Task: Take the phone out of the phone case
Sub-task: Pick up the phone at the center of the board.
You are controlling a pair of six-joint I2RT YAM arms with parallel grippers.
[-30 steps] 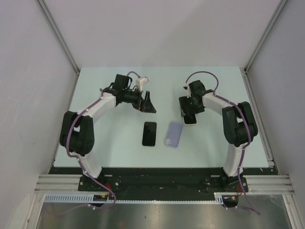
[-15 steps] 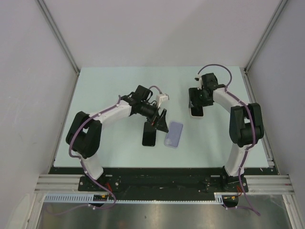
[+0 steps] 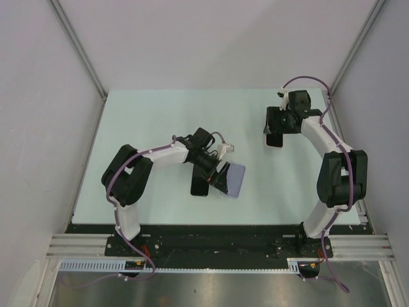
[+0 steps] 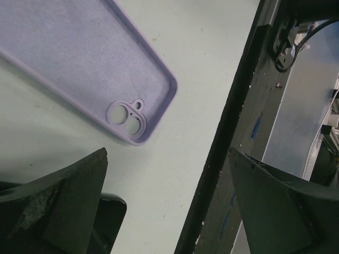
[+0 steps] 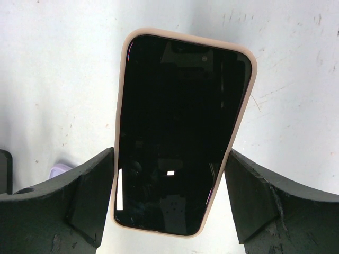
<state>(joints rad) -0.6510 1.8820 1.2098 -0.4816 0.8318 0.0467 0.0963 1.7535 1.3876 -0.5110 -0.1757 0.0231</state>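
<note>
Okay, one pale green table [image 3: 140, 115] with two arms on it. The right gripper [image 5: 169, 152] is set wide and clamps the cased phone [image 5: 180, 132] by its two long edges, at the end nearest the wrist, screen facing the camera. Most of the phone sticks out past the fingertips, and it looks lifted off the table, though I can't tell for sure. The left gripper [image 3: 222, 176] is spread fully and holds nothing. It hangs over the empty lilac case [image 4: 79, 58], which lies inside-up just beyond its fingertips. A corner of the bare black phone [image 3: 199, 185] shows beside one finger, partly hidden by it. Step in hand, as I read it, is getting the clamped phone out of the beige case [image 5: 185, 39]. To do it well, the left gripper should probably come across and peel a rim corner out past the right fingertips, because the side squeeze pins rim to phone where the fingers sit. Go slow so the phone doesn't pop free and drop. Count: two phones (one cased, one bare), two cases (beige full, lilac empty), two grippers.
</note>
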